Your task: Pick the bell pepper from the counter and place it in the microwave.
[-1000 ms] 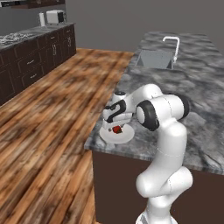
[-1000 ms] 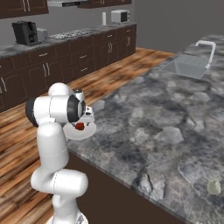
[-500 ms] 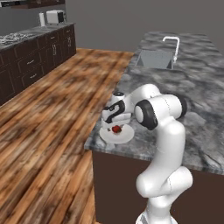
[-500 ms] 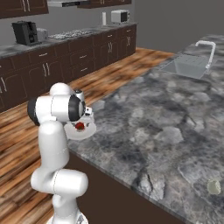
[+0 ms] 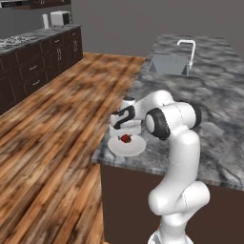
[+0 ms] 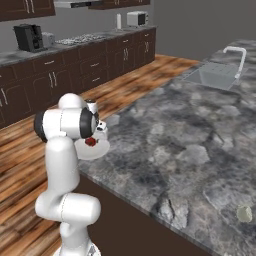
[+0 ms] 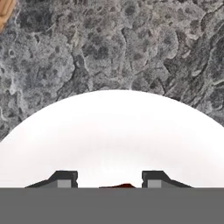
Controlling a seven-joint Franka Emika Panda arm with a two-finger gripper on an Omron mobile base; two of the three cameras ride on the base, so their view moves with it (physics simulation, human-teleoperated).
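Gripper (image 7: pixel 107 183): low over a white plate (image 7: pixel 113 135) at the lower centre of the hand view; fingers spread, a sliver of red between the tips; whether they grip it cannot be told.
Pepper (image 5: pixel 126 138): centre-left of the left base view, on the plate (image 5: pixel 127 145), below the hand.
Plate: near the corner of the counter (image 5: pixel 209 114).
Sink (image 5: pixel 169 64): upper right, well apart.

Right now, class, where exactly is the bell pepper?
The bell pepper sits on a white plate at the counter's near corner by the wooden floor, directly under the gripper.
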